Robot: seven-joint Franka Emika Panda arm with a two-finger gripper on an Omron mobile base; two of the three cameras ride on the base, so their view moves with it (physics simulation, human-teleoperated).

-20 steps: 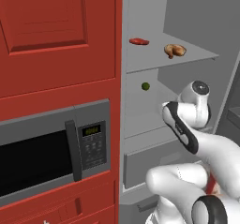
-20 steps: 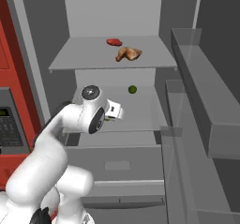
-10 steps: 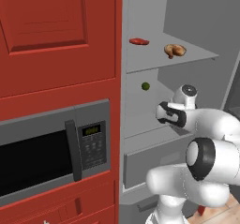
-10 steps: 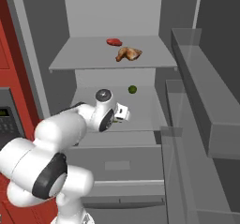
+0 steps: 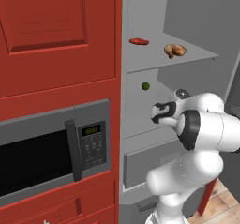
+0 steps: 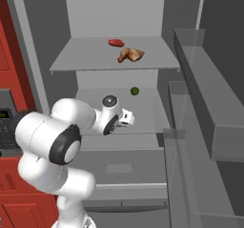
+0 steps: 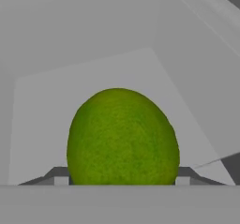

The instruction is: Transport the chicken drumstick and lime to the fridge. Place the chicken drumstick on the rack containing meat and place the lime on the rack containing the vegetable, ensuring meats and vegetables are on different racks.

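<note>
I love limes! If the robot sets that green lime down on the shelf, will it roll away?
Probably a little: the lime looks round and plump, so it could roll on the flat shelf. Its skin looks bumpy, so the gripper likely won't let it slip. It seems firm, not squishy.

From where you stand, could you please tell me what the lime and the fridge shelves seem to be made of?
The lime looks like real fruit rind: green, matte, finely pebbled, with darker mottling. The rack containing the vegetable and the rack containing meat look like smooth, flat pale grey panels, opaque and without gloss; probably plastic or painted metal, though the rendering leaves that open.
</note>
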